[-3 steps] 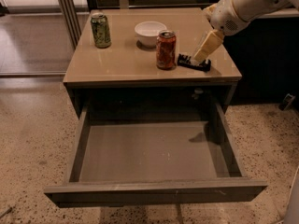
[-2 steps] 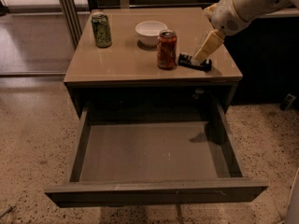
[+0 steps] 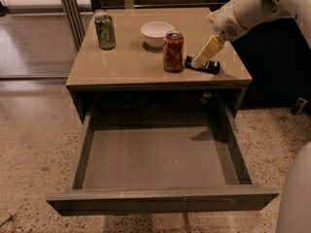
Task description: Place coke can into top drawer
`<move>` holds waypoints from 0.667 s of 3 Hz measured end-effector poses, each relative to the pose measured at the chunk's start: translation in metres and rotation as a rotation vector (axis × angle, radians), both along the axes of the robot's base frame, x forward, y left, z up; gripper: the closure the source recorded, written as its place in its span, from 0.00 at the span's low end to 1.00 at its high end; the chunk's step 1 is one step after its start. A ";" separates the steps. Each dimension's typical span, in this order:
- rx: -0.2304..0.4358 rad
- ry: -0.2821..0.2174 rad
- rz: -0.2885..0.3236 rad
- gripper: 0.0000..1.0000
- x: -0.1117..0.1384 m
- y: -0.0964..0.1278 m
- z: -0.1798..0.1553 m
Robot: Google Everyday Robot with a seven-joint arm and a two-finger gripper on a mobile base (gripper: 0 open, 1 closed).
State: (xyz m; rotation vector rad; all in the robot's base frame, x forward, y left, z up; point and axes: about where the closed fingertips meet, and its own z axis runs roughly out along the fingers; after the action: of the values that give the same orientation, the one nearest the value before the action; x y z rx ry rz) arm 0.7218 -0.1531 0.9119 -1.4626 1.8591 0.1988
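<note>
The coke can [image 3: 173, 51], red-orange with a silver top, stands upright on the tan cabinet top [image 3: 131, 64], right of centre. My gripper [image 3: 202, 63] is low over the cabinet top, just right of the can and close to it. It holds nothing that I can see. The white arm comes in from the upper right. The top drawer [image 3: 158, 157] is pulled fully open below, and its grey floor has nothing on it.
A green patterned can [image 3: 105, 31] stands at the back left of the cabinet top. A white bowl [image 3: 156, 33] sits behind the coke can. A speckled floor surrounds the cabinet. A white robot part [image 3: 296, 198] fills the bottom right corner.
</note>
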 end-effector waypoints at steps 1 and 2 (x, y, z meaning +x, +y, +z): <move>0.023 0.005 0.019 0.00 0.018 0.015 -0.007; 0.038 0.013 0.048 0.00 0.031 0.033 -0.011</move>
State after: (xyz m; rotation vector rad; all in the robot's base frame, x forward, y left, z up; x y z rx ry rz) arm 0.7530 -0.1199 0.9009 -1.4841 1.8221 0.2660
